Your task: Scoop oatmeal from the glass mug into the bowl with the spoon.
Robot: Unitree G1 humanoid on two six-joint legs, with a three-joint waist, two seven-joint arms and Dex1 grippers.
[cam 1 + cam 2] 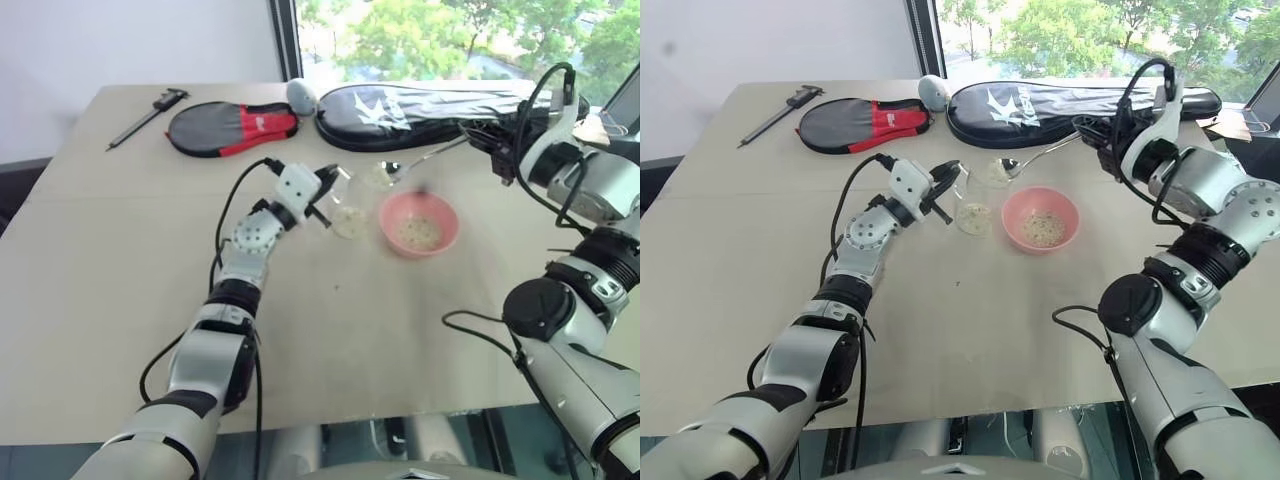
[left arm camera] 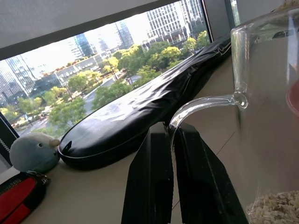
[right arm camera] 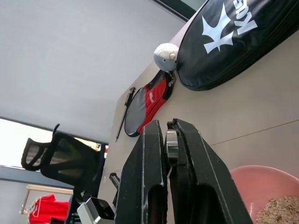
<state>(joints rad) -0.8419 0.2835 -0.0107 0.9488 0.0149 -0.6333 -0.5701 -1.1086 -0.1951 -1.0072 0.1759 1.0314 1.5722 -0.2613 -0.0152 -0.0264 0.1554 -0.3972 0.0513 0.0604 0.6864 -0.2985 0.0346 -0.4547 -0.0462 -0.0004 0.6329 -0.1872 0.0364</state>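
My left gripper (image 1: 324, 192) is shut on the curved handle of the glass mug (image 1: 347, 207), which stands left of the pink bowl (image 1: 418, 223). A thin layer of oatmeal (image 2: 275, 208) lies in the mug's bottom, and more flakes lie in the bowl (image 3: 261, 184). My right gripper (image 1: 1095, 132) is shut on the long handle of the silver spoon (image 1: 1040, 155). The spoon's oval end (image 1: 1000, 169) hangs in the air just over the mug's rim, on the side towards the bowl. Whether flakes lie in it I cannot tell.
Along the far edge lie a long black racket bag (image 1: 430, 105), a red-and-black racket cover (image 1: 230, 127) and a grey plush toy (image 1: 302, 95). A dark caliper (image 1: 150, 113) lies at the far left. Bare tabletop (image 1: 380, 330) stretches towards me.
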